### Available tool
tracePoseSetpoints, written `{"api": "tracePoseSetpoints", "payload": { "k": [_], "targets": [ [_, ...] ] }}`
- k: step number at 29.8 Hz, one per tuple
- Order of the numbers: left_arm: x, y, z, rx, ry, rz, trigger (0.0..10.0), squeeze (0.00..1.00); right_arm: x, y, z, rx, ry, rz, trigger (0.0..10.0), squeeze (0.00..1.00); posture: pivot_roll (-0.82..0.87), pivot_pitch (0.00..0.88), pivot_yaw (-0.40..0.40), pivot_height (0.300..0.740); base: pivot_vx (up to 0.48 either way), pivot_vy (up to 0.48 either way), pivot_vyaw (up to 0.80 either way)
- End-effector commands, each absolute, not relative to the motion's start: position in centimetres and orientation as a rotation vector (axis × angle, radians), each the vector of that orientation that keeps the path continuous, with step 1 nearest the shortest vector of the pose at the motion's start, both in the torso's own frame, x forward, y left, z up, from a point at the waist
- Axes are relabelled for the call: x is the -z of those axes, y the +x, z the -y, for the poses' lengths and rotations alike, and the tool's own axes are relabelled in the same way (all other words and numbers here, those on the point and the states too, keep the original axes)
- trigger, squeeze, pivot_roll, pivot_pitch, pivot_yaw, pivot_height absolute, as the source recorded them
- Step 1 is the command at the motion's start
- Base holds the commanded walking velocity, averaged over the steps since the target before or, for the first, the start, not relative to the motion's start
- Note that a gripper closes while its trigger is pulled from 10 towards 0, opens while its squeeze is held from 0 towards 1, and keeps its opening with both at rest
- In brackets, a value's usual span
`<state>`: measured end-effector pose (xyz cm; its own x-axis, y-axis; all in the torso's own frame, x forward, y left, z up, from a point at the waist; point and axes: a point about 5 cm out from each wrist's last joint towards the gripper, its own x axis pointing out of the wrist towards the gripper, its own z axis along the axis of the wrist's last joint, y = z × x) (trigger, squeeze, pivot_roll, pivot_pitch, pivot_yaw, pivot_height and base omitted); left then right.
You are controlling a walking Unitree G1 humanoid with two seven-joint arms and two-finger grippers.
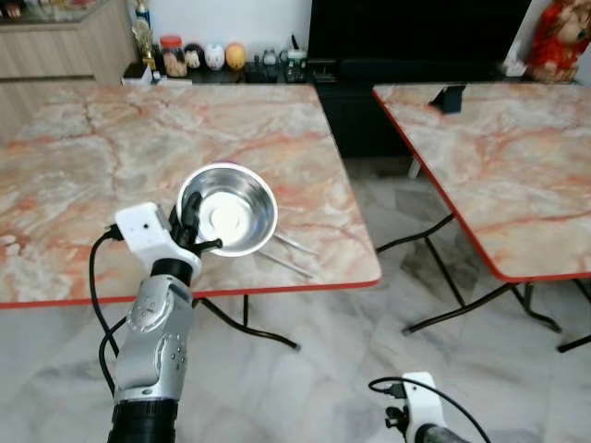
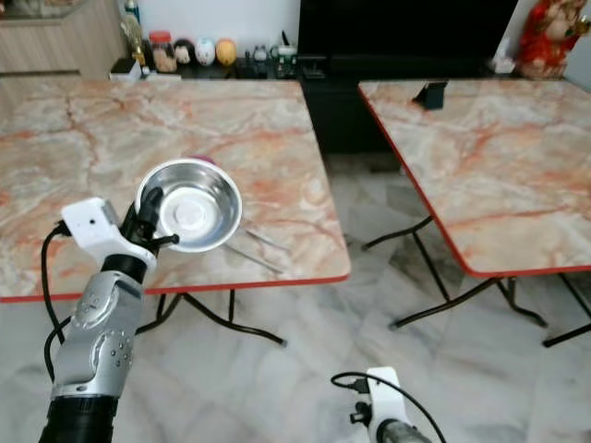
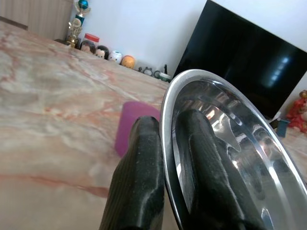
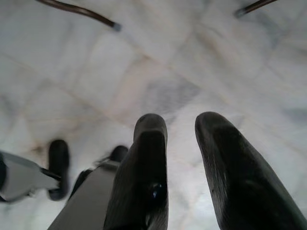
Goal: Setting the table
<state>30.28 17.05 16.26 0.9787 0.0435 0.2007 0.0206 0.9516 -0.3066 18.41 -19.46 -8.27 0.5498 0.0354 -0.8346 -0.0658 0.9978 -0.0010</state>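
Currently, per view:
Head view: left gripper [image 1: 191, 221] pinches rim of steel bowl [image 1: 231, 209], tilted above near table [image 1: 83, 166] edge; chopsticks [image 1: 288, 254] just beyond.
Left wrist: one finger inside bowl, one outside; purple cup [image 3: 132, 125] ahead.
Right wrist: right gripper [image 4: 177, 127] parted, empty, over floor [image 4: 158, 72].
Advice: level bowl first, lower clear of cup.

We held our left arm raised and stretched forward, its silver forearm angled up to the white wrist. Our left gripper [image 1: 191, 224] was clamped, one black finger [image 3: 139, 182] on either side of a thin rim. Our right arm hung low; the right gripper [image 4: 177, 127] pointed downward, its fingers slightly parted, grasping nothing.
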Motion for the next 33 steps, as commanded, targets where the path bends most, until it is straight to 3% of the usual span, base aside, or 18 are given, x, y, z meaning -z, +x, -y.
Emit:
{"api": "tracePoseSetpoints", "payload": {
  "k": [1,8,14,33],
  "targets": [
    [-16.6,30.2,-17.4,-0.025,-0.303,0.222,10.0,0.0,8.2,18.8,18.9,-0.075,-0.034,-0.978,10.0,0.0,0.11,0.0,-0.072,0.74,0.0,-0.307,0.0],
    [-16.6,30.3,-17.5,-0.026,-0.301,0.22,10.0,0.0,8.1,18.8,18.9,-0.084,-0.041,-0.979,10.0,0.0,0.11,0.0,-0.071,0.74,0.0,-0.307,0.44],
    [-17.1,31.7,-18.3,-0.027,-0.32,0.223,10.0,0.0,7.9,19.4,18.3,-0.076,-0.01,-0.956,10.0,0.0,0.12,0.0,-0.04,0.74,0.0,-0.303,0.0],
    [-18.9,32.9,-19.5,-0.031,-0.303,0.278,10.0,0.0,7.8,19.7,18.1,-0.069,0.002,-0.947,10.0,0.0,0.13,0.0,-0.053,0.74,0.0,-0.303,0.0]
  ]
}}
